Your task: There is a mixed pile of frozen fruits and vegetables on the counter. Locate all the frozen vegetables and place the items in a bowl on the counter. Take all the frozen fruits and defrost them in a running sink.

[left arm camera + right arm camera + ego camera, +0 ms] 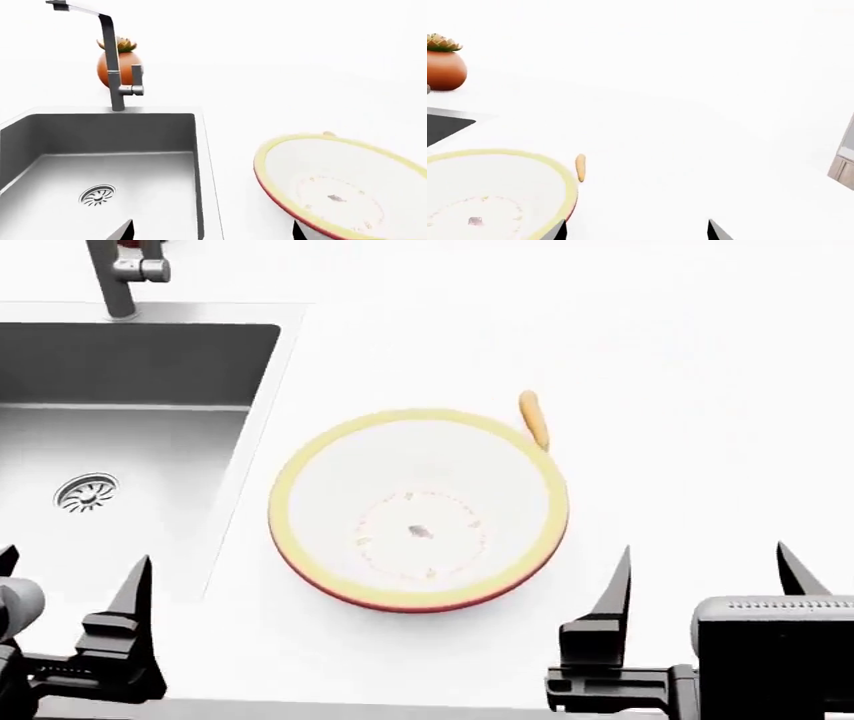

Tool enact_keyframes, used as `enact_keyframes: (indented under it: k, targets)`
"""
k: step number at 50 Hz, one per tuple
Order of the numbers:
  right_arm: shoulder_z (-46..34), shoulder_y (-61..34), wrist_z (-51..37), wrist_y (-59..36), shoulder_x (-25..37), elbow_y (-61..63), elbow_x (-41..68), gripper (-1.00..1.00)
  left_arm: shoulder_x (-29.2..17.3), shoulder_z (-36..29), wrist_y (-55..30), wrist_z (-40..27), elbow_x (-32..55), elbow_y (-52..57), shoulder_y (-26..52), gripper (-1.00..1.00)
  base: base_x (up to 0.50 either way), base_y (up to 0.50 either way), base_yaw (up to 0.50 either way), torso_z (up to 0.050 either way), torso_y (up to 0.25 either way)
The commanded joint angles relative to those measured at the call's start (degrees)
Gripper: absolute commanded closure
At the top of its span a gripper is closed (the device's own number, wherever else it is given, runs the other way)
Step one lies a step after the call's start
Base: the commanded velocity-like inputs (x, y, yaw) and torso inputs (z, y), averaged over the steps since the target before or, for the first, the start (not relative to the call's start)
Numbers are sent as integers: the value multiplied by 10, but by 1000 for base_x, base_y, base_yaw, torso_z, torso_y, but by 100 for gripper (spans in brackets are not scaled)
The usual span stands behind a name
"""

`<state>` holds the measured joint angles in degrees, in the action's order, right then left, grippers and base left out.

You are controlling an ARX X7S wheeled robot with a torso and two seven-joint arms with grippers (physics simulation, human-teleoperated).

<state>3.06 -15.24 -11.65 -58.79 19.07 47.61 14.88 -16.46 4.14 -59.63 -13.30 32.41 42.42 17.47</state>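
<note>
L gripper is wide open w/ nothing in it, above the sink edge. R gripper is wide open and holds nothing too. The bowl sits between them on the counter. The carrot lies just past the bowl, touching its rim.

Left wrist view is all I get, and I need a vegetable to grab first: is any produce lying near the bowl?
Observer: Yes, a small carrot lies on the counter at the far rim of the bowl, toward the right arm's side.
Operator: Is the right gripper free to take it?
Observer: The right gripper is open and empty, nearer the robot than the bowl and to its right.
Operator: Any other produce?
Observer: None shows in any view.
</note>
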Motion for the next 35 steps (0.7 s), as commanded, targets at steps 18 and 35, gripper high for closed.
enact_keyframes:
  k: [18,35]
  targets:
    - [-7,4,7,8,6,-3,12,-100,-8,-6,11,-5,0,-10,2,-100,498,-24,0,0,0]
    - [-9,0,0,-14,7,8,19,-100,-17,-5,13,-7,4,-6,-4,-100,464,0,0,0,1]
